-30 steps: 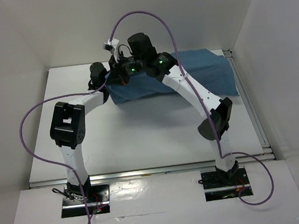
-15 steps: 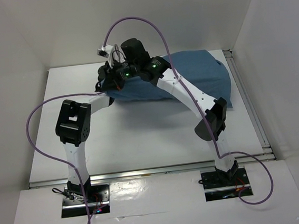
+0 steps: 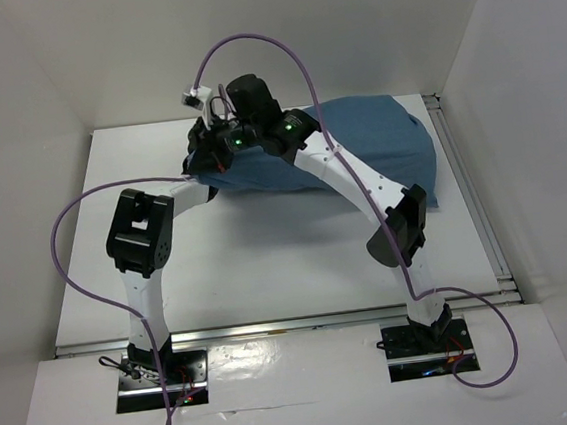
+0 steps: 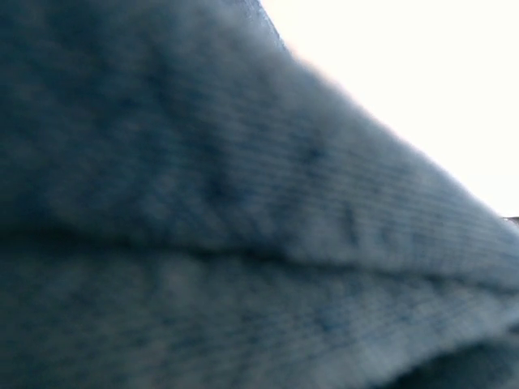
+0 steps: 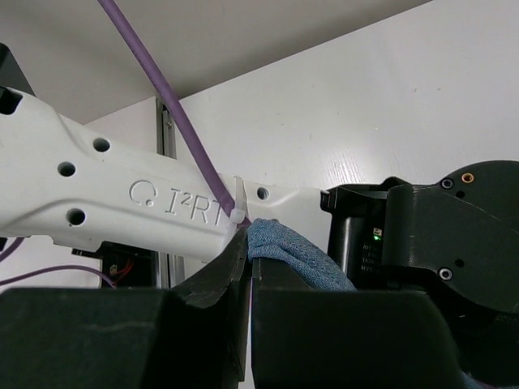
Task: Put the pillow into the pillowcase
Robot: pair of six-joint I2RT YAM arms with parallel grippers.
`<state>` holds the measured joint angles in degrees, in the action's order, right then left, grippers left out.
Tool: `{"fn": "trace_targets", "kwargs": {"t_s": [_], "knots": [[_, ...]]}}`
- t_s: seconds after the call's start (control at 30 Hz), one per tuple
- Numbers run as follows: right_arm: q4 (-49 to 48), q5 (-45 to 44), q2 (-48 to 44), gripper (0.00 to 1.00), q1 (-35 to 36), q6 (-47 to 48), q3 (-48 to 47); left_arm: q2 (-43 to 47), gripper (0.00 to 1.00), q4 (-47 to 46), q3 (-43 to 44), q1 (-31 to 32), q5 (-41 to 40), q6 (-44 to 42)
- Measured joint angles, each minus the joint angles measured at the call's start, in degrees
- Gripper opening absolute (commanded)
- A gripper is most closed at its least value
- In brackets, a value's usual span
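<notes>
White table (image 3: 268, 264) carries everything, and its far right part lies under the pillowcase (image 3: 377, 143). This dusty-blue sack sits at the far side, from the middle to near the right edge. Its long axis runs left to right, and its left end points at both grippers. It looks full and rounded. What fills it is covered by the cloth, so we cannot make out the pillow. We also cannot tell on which end the opening is, because the arms cover the left end.

Next in size, the right arm (image 3: 361, 180) crosses over the near left part of the sack. The left arm (image 3: 140, 236) reaches the same end from the left.

From the left wrist we see almost only blurred blue cloth, very close. The fingers do not show there, so we cannot tell if the left gripper (image 3: 200, 152) is closed or released.

Seen from its wrist, the right gripper (image 5: 247, 243) is clenched, its fingers pressed together, and a small fold of the pillowcase stands out just above them. A purple cable (image 5: 174, 121) passes behind.
</notes>
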<state>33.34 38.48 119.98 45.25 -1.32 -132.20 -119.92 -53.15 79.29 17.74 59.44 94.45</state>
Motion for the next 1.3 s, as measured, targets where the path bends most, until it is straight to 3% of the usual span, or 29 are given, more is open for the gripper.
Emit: {"fn": "trace_targets", "kwargs": {"t_s": [0.33,0.47,0.53,0.7,0.9,0.97,1.03,1.07,1.1,1.23,1.3], "knots": [[-0.8,0.5,0.7,0.00,0.5,-0.8,0.0,-0.8,0.00,0.9,0.0,0.8,-0.2,-1.1],[-1.0,0.6,0.6,0.00,0.5,-0.6,0.4,-1.1,0.27,3.5,0.0,0.8,-0.2,-3.5],[-2.0,0.7,0.2,0.00,0.5,-0.5,1.5,-1.1,0.33,5.6,0.0,0.6,-0.2,-5.5],[-4.3,0.4,-2.1,0.00,1.0,0.3,6.1,-0.1,0.40,16.5,-0.6,-1.0,-0.3,-14.2],[-5.1,-0.1,-6.3,0.00,3.0,2.4,13.4,5.8,0.43,36.3,-1.9,-6.4,-3.2,-28.1],[-5.6,-0.3,-7.9,0.00,3.2,3.0,15.8,7.7,0.53,42.2,-2.1,-9.1,-4.8,-32.3],[-6.3,-1.0,-9.5,0.05,3.2,3.6,17.9,9.3,0.65,47.5,-2.1,-12.2,-6.3,-36.3],[-6.5,-1.5,-10.4,0.22,3.1,3.8,19.0,9.9,0.81,49.5,-2.0,-13.8,-7.6,-37.8],[-6.4,-1.6,-11.0,0.30,3.1,3.6,19.7,10.4,0.92,51.1,-2.0,-15.1,-8.8,-39.4],[-7.3,-0.1,-13.6,0.67,3.3,3.5,20.5,11.0,1.00,57.6,-0.8,-20.2,-13.8,-45.5],[-7.9,0.1,-15.1,0.71,3.2,3.6,20.4,11.0,1.00,60.2,0.1,-22.3,-15.3,-48.2]]}}
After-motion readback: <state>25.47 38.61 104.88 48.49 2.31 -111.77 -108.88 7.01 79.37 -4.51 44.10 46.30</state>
